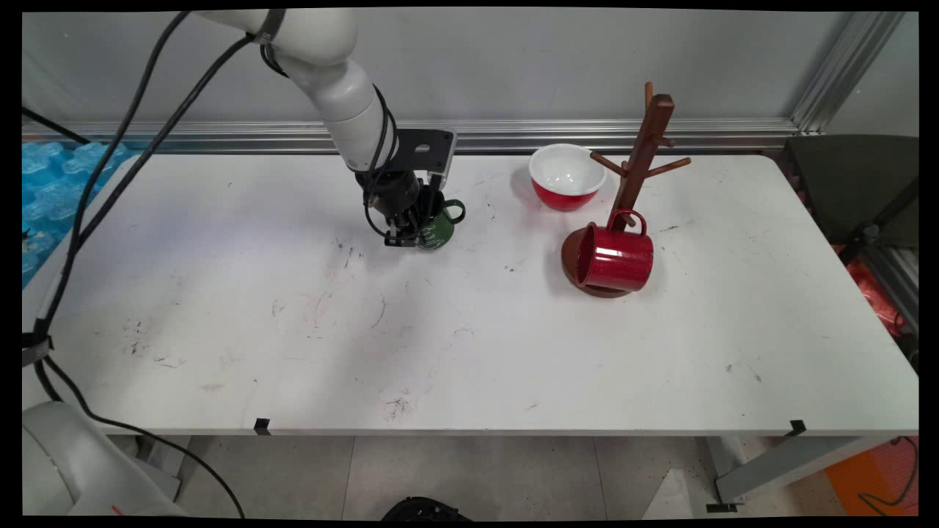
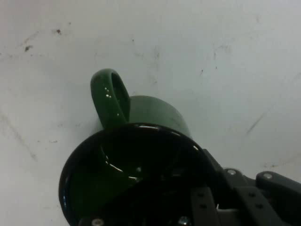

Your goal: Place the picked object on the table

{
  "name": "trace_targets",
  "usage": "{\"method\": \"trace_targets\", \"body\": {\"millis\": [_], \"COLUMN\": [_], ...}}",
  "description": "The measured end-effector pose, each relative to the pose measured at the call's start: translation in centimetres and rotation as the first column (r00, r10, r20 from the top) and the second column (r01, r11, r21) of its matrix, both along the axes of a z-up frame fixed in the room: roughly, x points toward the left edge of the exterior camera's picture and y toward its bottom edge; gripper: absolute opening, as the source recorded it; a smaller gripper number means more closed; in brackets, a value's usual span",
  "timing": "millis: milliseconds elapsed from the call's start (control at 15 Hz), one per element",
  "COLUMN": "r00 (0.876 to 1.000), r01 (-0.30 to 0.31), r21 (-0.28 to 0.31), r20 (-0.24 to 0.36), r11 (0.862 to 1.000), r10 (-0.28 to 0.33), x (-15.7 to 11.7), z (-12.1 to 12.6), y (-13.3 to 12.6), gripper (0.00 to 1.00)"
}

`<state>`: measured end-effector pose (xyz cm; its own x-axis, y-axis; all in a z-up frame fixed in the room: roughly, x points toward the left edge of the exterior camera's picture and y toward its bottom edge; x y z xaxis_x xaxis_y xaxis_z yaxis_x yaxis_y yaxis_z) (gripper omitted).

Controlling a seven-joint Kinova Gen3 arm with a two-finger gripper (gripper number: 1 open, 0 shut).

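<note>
Main view: we see the gripper [image 1: 408,233] low over the rear middle of the tabletop [image 1: 469,337], at a green mug [image 1: 439,226]. The mug is tilted, its handle toward the right, and the gripper's black linkage covers its left side. Well to the right stands a brown mug tree [image 1: 640,158]; a red mug [image 1: 615,257] hangs by its handle from a low peg of the tree, mouth toward the left, handle up against the trunk. A red bowl [image 1: 567,176] with a white inside sits just left of the tree, near the tabletop's back edge. Hand view: the green mug fills the lower middle, its dark mouth facing the camera and its handle [image 2: 111,98] pointing to the upper left, with scuffed white tabletop behind it. The black linkage rises at the lower right against the mug's rim. We judge the gripper to be closed on the mug's rim, one finger inside the mouth, though the fingertips themselves are lost in the dark interior.
</note>
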<state>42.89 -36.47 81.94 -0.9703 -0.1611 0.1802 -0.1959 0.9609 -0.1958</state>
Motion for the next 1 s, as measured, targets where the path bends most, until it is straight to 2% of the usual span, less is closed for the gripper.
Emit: {"method": "trace_targets", "body": {"millis": [1000], "r00": [0.999], "r01": [-0.036], "r21": [-0.002], "r20": [-0.008], "r11": [0.999], "r10": [0.036], "x": [-0.5], "z": [-1.4], "y": [-0.4], "gripper": [0.00]}}
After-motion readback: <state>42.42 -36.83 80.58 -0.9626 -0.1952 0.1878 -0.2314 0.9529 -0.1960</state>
